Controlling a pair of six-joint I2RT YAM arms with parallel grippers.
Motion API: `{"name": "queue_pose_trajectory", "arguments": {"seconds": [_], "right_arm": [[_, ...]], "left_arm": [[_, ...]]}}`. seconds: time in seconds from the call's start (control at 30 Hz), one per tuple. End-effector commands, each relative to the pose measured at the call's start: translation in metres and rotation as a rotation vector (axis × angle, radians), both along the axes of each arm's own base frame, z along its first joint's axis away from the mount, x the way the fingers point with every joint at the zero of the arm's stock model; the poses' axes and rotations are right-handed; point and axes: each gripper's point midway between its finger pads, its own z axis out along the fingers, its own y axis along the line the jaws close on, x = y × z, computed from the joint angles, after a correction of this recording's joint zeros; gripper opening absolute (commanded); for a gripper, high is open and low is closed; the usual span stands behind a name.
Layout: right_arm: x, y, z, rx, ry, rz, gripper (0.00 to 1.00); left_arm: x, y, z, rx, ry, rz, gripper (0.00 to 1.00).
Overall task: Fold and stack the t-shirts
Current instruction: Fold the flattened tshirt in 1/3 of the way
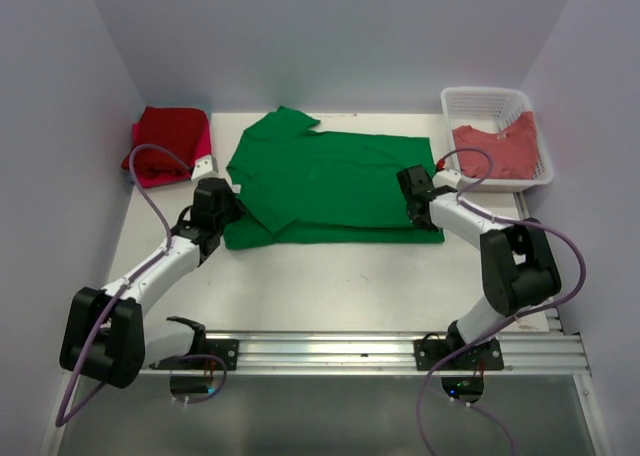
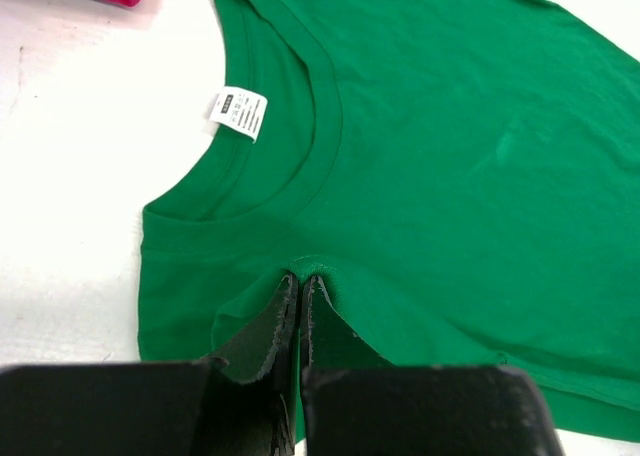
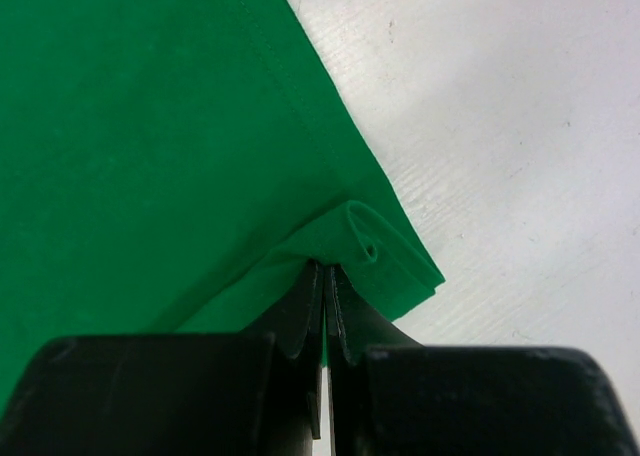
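We see the green t-shirt (image 1: 330, 181) spread across the middle of the worktop (image 1: 350, 286), our left fingers (image 2: 262, 338) clamped on its shoulder beside the collar, our right fingers (image 3: 298, 321) pinching its near right hem corner.

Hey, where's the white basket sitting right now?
In the top view, the white lattice basket sits at the far right corner of the table, holding a salmon-red t-shirt, right of the green t-shirt.

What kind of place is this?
Probably a robot test booth, not a home: two black-and-white robot arms bolted to a metal rail, plain pale walls boxing in a white table, and a bright green cloth t-shirt pinched by the left gripper and right gripper.
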Motion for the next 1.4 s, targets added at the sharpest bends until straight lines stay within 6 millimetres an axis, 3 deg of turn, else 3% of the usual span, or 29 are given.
{"name": "queue_pose_trajectory", "arguments": {"seconds": [0.0, 0.3, 0.6, 0.87, 1.13, 1.37], "right_arm": [[0.018, -0.008, 0.007, -0.031, -0.063, -0.069, 0.00], [0.026, -0.008, 0.002, -0.031, -0.061, -0.078, 0.00], [0.030, -0.016, 0.023, -0.049, -0.123, -0.103, 0.00], [0.041, -0.026, 0.027, -0.056, -0.125, -0.138, 0.00], [0.056, -0.030, 0.026, -0.069, -0.132, -0.143, 0.00], [0.078, -0.021, -0.003, -0.059, -0.094, -0.131, 0.00]], "left_arm": [[0.024, -0.002, 0.029, -0.026, -0.126, 0.006, 0.00], [0.037, -0.008, 0.040, -0.048, -0.156, -0.013, 0.00], [0.042, -0.007, 0.047, -0.051, -0.175, -0.008, 0.00], [0.054, -0.005, 0.057, -0.055, -0.198, -0.007, 0.00], [0.065, -0.004, 0.044, -0.059, -0.178, -0.012, 0.00], [0.081, -0.003, 0.023, -0.063, -0.168, -0.018, 0.00]]}}
